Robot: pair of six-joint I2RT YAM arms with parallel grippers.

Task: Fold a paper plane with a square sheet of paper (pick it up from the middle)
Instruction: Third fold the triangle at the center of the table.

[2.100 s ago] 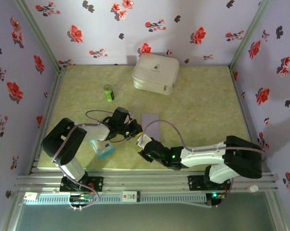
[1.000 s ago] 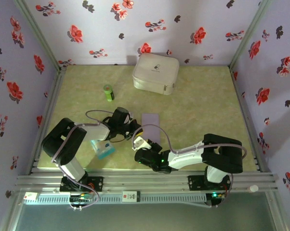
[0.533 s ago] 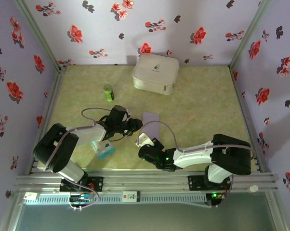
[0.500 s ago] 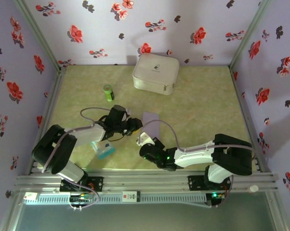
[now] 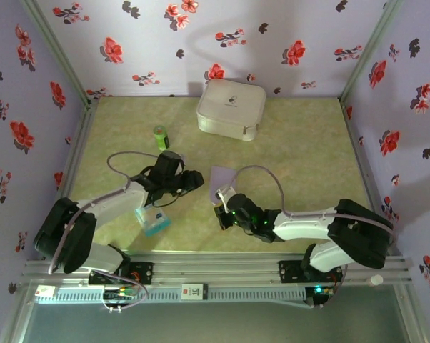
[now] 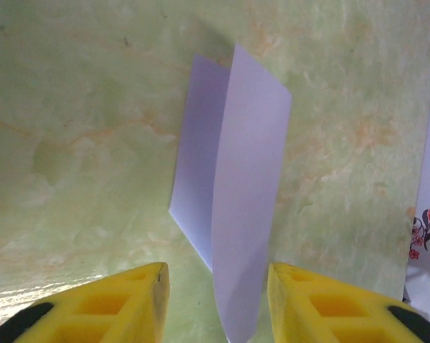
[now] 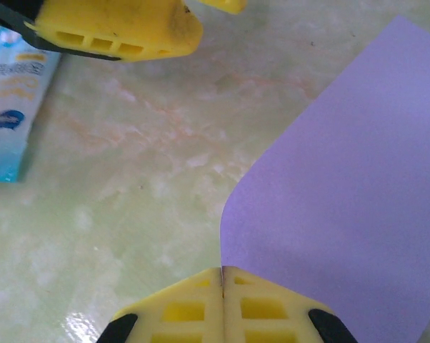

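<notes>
The square sheet of paper [image 5: 223,176] [image 6: 236,179] [image 7: 343,171] is pale lavender and lies mid-table, folded lengthwise, with one half flat and the other raised. My right gripper [image 5: 221,200] [image 7: 222,273] is shut on its near edge, and the paper curls up out of the closed fingertips. My left gripper [image 5: 195,180] [image 6: 215,300] stands open just left of the sheet. The sheet's near tip hangs between the yellow fingers [image 6: 140,300] and touches neither. One left finger [image 7: 122,28] also shows in the right wrist view. A paper plane is out of view.
A blue-and-white plastic packet [image 5: 152,221] [image 7: 11,107] lies under the left forearm. A green bottle [image 5: 161,137] stands further back on the left and a white case [image 5: 231,108] sits by the back wall. The floral walls [image 5: 29,107] close in three sides.
The left gripper has opened and let go of the sheet, and its arm has risen. The right gripper has moved to the sheet's near edge and shut on it.
</notes>
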